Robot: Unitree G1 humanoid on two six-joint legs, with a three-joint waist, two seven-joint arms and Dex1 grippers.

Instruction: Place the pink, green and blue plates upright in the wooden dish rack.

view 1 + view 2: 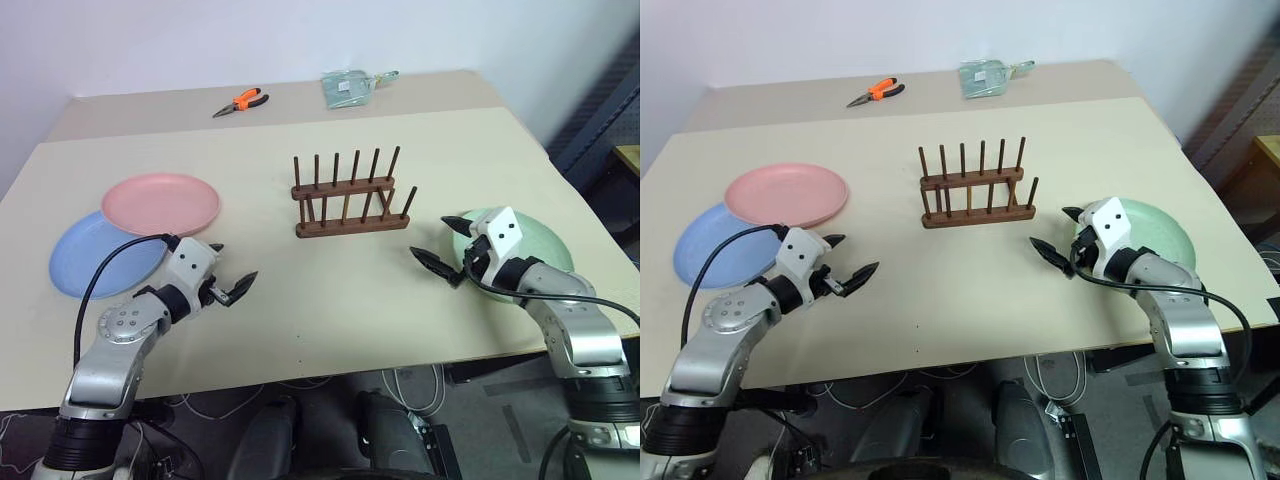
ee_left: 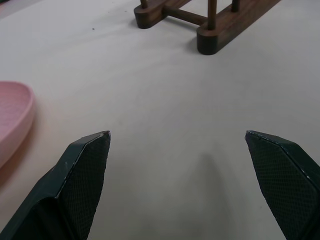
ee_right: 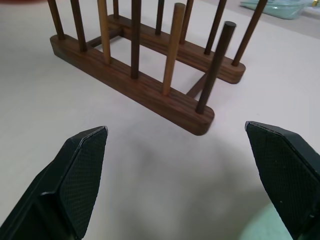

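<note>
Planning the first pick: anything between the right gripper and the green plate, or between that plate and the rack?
Nothing visible. The right gripper, jaws open, hangs at the green plate's left edge, and only bare table lies between plate and rack. The rack's slots are empty. The pliers lie far behind.

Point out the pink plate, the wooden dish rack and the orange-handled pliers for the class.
pink plate point(image 1: 160, 203), left eye view, centre of its flat well.
wooden dish rack point(image 1: 352, 225), left eye view, middle of the near base rail.
orange-handled pliers point(image 1: 247, 98), left eye view, on the orange handles.
</note>
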